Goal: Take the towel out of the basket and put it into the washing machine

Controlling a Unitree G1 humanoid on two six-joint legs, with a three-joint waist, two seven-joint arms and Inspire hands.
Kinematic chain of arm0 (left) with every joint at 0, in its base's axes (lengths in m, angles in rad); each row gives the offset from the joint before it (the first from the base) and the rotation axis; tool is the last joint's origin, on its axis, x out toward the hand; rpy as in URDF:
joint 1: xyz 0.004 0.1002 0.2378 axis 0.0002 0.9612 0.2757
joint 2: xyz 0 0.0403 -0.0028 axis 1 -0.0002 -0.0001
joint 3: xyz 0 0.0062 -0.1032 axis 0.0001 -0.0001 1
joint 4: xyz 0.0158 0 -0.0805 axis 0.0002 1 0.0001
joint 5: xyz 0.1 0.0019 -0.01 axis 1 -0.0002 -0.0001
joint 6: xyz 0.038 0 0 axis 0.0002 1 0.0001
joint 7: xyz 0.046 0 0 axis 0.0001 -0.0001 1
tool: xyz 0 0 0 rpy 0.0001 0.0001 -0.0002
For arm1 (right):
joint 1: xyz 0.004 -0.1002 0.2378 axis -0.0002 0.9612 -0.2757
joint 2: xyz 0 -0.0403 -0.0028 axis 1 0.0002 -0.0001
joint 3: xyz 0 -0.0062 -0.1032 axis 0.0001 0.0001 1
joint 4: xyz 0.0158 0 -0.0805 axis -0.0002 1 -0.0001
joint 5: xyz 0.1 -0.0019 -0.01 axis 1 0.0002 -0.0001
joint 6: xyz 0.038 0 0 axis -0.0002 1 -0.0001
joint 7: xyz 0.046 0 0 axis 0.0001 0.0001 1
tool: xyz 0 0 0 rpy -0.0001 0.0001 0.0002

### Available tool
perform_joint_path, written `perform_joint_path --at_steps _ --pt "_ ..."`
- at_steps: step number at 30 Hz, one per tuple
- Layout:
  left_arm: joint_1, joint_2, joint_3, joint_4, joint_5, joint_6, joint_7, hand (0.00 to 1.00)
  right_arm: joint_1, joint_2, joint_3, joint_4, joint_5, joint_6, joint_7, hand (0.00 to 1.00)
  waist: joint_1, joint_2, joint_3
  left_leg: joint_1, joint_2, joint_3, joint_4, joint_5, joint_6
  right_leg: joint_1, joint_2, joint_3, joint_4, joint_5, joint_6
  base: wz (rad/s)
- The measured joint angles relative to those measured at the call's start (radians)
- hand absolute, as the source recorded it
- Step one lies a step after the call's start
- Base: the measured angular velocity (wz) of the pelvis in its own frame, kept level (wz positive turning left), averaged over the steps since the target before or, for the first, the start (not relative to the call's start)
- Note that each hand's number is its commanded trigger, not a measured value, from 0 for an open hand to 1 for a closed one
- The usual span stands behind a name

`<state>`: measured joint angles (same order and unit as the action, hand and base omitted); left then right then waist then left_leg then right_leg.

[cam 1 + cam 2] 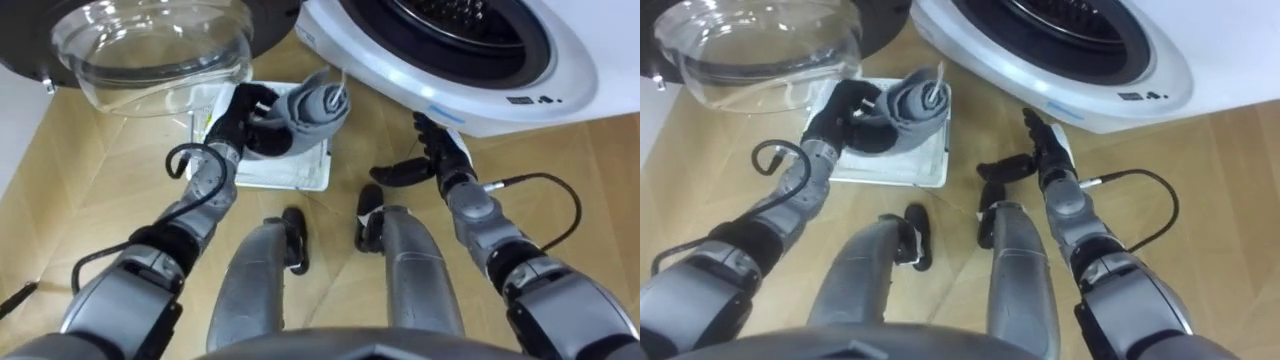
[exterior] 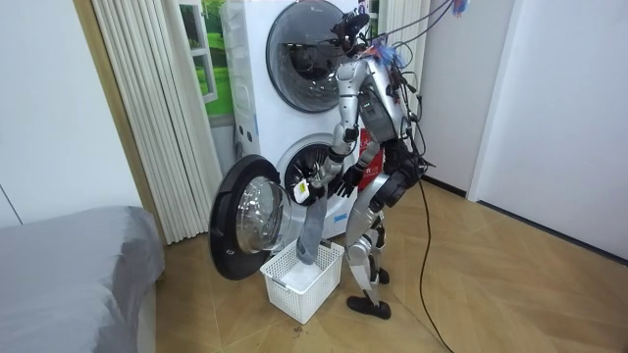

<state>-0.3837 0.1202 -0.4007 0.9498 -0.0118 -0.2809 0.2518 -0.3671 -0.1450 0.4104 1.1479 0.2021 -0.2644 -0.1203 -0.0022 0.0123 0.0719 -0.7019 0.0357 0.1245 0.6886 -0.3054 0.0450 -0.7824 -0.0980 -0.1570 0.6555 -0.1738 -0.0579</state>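
Note:
A grey towel (image 1: 318,108) hangs bunched from my left hand (image 1: 243,112), whose fingers are curled round it. In the room view the grey towel (image 2: 311,230) trails down into the white basket (image 2: 304,282). My left hand holds it above the basket (image 1: 292,172), just left of the washing machine's open drum (image 1: 470,35). My right hand (image 1: 432,152) hovers below the drum's white rim, fingers straight and thumb spread, holding nothing. I stand bent forward in front of the lower washing machine (image 2: 319,176).
The washer's round glass door (image 1: 150,45) stands swung open at my left, above the basket. A second machine (image 2: 304,44) is stacked on top. A bed (image 2: 74,275) and a curtain (image 2: 147,118) lie at the room view's left. Wooden floor surrounds me.

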Motion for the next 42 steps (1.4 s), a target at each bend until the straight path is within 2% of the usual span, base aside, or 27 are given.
perform_joint_path --at_steps 5,9,14,18,23,26,28,31,33,36,39,42 --pt "0.001 -0.011 -0.005 -0.062 -0.087 -0.004 -0.033 1.0 0.004 0.007 0.002 -0.049 -0.015 -0.001 0.002 0.0 -0.003 -0.003 -0.0018 -0.002 -0.001 0.002 0.003 0.006 0.002 0.002 -0.006 -0.006 0.002 0.006 -0.001 0.03" --pt "0.001 -0.011 -0.003 -0.108 -0.139 -0.006 -0.071 1.0 0.006 0.021 0.003 -0.064 -0.017 -0.006 0.012 0.0 -0.005 -0.018 -0.0113 -0.005 0.004 0.0 0.005 0.009 0.0 0.004 -0.004 -0.013 -0.001 0.01 -0.005 0.01" --pt "0.0 -0.026 0.006 -0.147 -0.199 -0.006 -0.134 1.0 0.012 0.024 0.004 -0.063 -0.025 -0.006 0.022 0.0 -0.02 -0.019 -0.0125 -0.004 0.01 -0.009 0.007 0.011 -0.001 0.018 0.005 -0.02 -0.023 0.023 -0.002 -0.01" --pt "-0.001 -0.028 0.006 -0.149 -0.382 -0.006 -0.242 1.0 0.027 0.027 0.001 -0.064 -0.053 -0.006 0.057 0.0 -0.02 -0.019 -0.0131 -0.006 0.026 -0.008 0.001 0.011 -0.001 0.03 0.03 -0.016 -0.07 0.05 -0.002 -0.12" --pt "0.002 -0.033 0.0 -0.151 -0.573 0.007 -0.365 1.0 0.059 0.032 -0.003 -0.063 -0.076 -0.002 0.069 0.0 -0.021 -0.018 -0.0134 -0.012 0.026 -0.017 0.002 0.012 -0.001 0.03 0.03 -0.025 -0.068 0.05 -0.002 0.02" --pt "0.006 -0.03 -0.039 -0.154 -0.715 0.025 -0.411 1.0 0.061 0.027 -0.002 -0.063 -0.079 0.005 0.091 0.0 -0.021 -0.015 -0.0153 -0.01 0.023 -0.017 0.003 0.012 -0.001 0.03 0.027 -0.022 -0.064 0.05 -0.002 0.0" --pt "0.007 -0.023 -0.07 -0.154 -0.82 0.057 -0.465 1.0 0.061 0.027 -0.005 -0.064 -0.102 0.013 0.104 0.0 -0.022 -0.013 -0.017 -0.01 0.022 -0.018 0.002 0.012 -0.001 0.03 0.027 -0.022 -0.064 0.05 -0.001 0.0" --pt "0.01 -0.005 -0.104 -0.153 -0.885 0.097 -0.525 1.0 0.063 0.025 -0.01 -0.063 -0.121 0.041 0.116 0.0 -0.026 -0.005 -0.0227 -0.006 0.02 -0.018 0.001 0.014 -0.002 0.031 0.025 -0.02 -0.066 0.05 -0.001 0.0" --pt "0.011 0.006 -0.117 -0.153 -0.905 0.123 -0.56 1.0 0.064 0.022 -0.01 -0.063 -0.121 0.051 0.119 0.0 -0.029 0.001 -0.026 -0.006 0.02 -0.018 0.001 0.015 -0.003 0.031 0.025 -0.02 -0.066 0.05 -0.002 0.0" --pt "0.011 0.018 -0.13 -0.153 -0.941 0.151 -0.603 1.0 0.063 0.02 -0.01 -0.072 -0.121 0.075 0.121 0.0 -0.035 0.001 -0.0263 -0.006 0.021 -0.018 -0.001 0.018 -0.005 0.03 0.027 -0.02 -0.067 0.051 -0.004 0.0" --pt "0.016 0.023 -0.134 -0.15 -0.936 0.178 -0.64 1.0 0.064 0.021 -0.012 -0.081 -0.125 0.096 0.124 0.0 -0.04 0.004 -0.0273 -0.005 0.022 -0.018 -0.002 0.019 -0.007 0.031 0.028 -0.022 -0.068 0.053 -0.006 0.0" --pt "0.032 0.047 -0.134 -0.15 -0.913 0.211 -0.688 1.0 0.064 0.018 -0.023 -0.087 -0.135 0.129 0.129 0.0 -0.045 0.012 -0.0269 -0.004 0.023 -0.017 -0.002 0.019 -0.007 0.031 0.029 -0.021 -0.068 0.053 -0.007 0.0"
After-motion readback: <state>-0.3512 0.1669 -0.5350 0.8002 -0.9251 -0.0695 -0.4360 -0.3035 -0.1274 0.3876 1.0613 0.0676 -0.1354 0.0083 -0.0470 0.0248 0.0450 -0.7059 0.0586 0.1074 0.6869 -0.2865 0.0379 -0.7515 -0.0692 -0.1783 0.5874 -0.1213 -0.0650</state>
